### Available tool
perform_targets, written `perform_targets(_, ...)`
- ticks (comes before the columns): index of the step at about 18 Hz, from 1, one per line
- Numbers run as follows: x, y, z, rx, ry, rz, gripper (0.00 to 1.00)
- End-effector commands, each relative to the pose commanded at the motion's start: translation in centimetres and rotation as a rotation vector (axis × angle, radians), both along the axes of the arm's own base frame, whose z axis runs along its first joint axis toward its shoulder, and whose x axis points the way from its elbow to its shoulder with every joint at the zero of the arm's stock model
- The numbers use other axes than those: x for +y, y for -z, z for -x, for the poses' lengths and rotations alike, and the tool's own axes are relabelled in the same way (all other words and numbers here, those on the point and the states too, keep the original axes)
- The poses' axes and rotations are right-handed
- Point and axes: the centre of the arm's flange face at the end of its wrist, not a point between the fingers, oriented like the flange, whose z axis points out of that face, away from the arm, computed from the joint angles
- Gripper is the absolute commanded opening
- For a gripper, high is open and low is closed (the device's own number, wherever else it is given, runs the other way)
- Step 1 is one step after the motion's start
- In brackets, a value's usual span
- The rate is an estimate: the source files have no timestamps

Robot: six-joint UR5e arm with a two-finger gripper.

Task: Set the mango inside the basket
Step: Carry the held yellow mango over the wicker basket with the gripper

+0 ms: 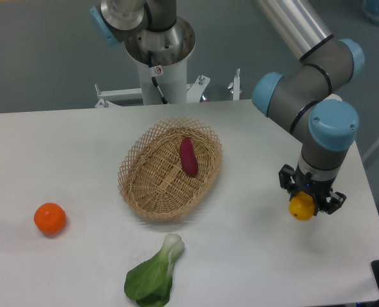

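Observation:
The mango (301, 208) shows as a yellow-orange fruit between the black fingers of my gripper (309, 203), which is shut on it at the right side of the table. The fruit hangs well above the tabletop. The basket (138, 192), an oval tan wicker one with a lattice rim, sits at the table's middle, well to the left of the gripper. A dark red-purple sweet potato (188, 157) lies inside it, towards its far right end.
A round orange fruit (50, 218) rests at the left of the table. A green leafy vegetable (156, 273) lies near the front edge, below the basket. The robot's base column (158, 51) stands behind the table. The table's right edge runs close to the gripper.

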Motion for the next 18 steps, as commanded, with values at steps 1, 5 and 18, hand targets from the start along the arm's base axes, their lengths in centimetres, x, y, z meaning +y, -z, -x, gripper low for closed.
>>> perform_targets(1,0.0,0.1,0.0,-0.001,0.0,0.001,0.36)
perform_targets(5,0.0,-0.1,0.0,0.001,0.003,-0.002,0.37)
perform_targets(18,1.7,-0.1,-7.6,-0.035,0.062,-0.017,0.37)
